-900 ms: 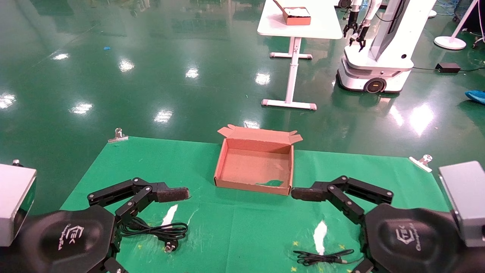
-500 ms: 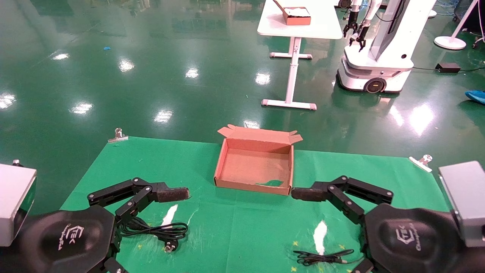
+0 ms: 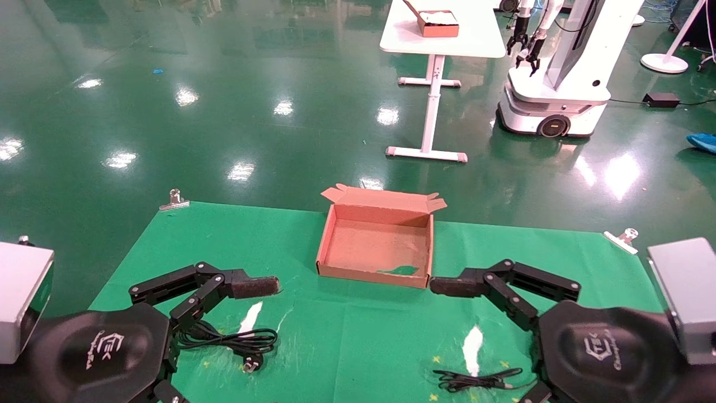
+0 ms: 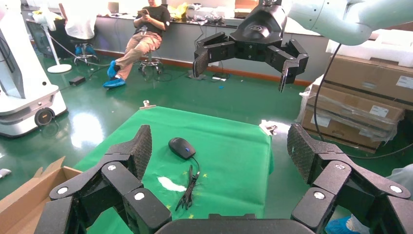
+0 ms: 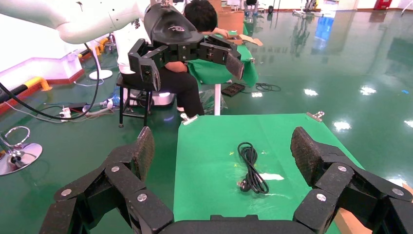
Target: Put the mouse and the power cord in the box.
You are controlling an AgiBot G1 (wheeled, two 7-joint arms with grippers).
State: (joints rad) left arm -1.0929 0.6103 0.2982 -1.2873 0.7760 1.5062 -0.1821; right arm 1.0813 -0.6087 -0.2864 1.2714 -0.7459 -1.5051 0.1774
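Nothing has shifted across the last second: both arms hover as before and no object has been moved, so the task appears not yet begun. The shallow brown cardboard box (image 3: 376, 246) sits empty at the middle of the far edge of the green-covered worktop (image 3: 347, 330). The thick black coiled power cord (image 3: 238, 342) lies near the front left corner, just beside the left gripper (image 4: 221, 158), whose jaws are spread wide and hold nothing. The small glossy black oval mouse (image 4: 181, 147) lies towards the front right corner, its thin bundled cable (image 3: 475, 380) near the right gripper (image 5: 221, 153), equally wide and empty.
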